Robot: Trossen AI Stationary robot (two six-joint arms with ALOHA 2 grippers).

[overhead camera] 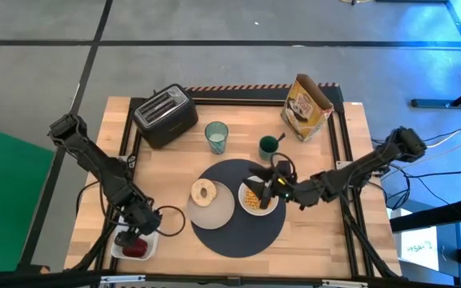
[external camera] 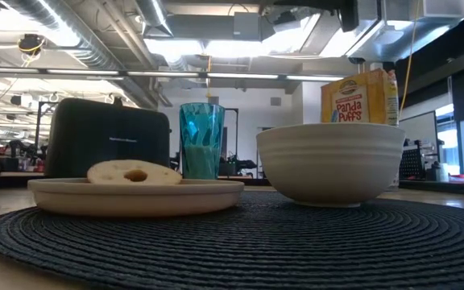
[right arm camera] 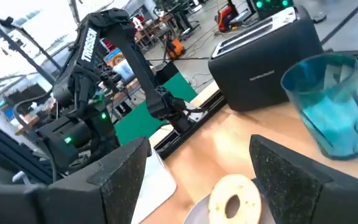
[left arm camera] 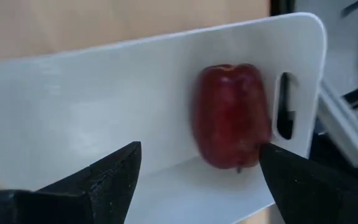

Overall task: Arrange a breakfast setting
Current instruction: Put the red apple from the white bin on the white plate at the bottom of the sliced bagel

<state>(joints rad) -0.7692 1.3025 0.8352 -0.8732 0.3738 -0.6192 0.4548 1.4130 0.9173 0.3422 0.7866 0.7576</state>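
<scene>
A round dark-grey mat (overhead camera: 238, 228) lies at the table's middle. On it rest a beige plate (overhead camera: 218, 210) bearing a bagel (overhead camera: 204, 192) and a white bowl (overhead camera: 256, 200) with yellow cereal. A bluish glass (overhead camera: 216, 136) stands beyond the mat. A small red fruit (left arm camera: 232, 115) lies on a white tray (left arm camera: 104, 99) at the near left corner. My left gripper (left arm camera: 201, 168) hangs open just above the fruit, its fingers standing on either side of the fruit's near end. My right gripper (overhead camera: 264, 190) is open and empty over the bowl. A spoon stands in the dark green cup.
A black toaster (overhead camera: 165, 114) stands at the far left and a cereal box (overhead camera: 306, 106) at the far right. A dark green cup (overhead camera: 269, 146) stands just beyond the mat, close to my right gripper. Bare wood shows near the table's near right.
</scene>
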